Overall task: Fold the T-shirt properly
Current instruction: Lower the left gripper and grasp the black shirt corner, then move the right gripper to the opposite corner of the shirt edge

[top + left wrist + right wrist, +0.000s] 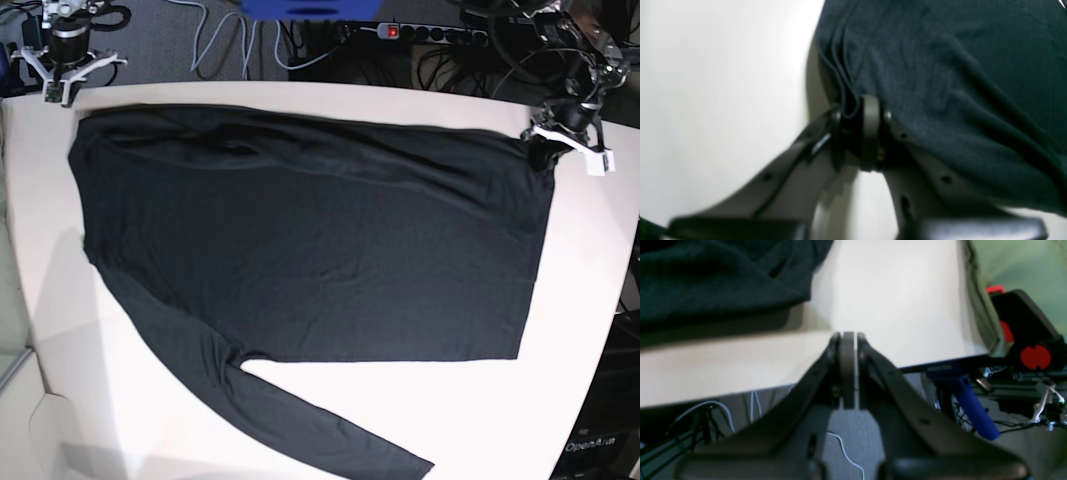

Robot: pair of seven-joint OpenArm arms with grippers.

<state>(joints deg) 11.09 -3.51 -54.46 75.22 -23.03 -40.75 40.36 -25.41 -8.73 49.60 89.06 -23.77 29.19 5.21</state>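
- A white table [600, 300] fills the scene, evenly lit.
- Beyond its far edge, a power strip [415, 33] with a red switch lies among tangled cables [225, 45] on grey floor.

Bare table [600, 300] rims the T-shirt [320, 250]; cables [230, 40] crowd the far edge.

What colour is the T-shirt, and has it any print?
Plain black T-shirt, no print; the base view shows it best.
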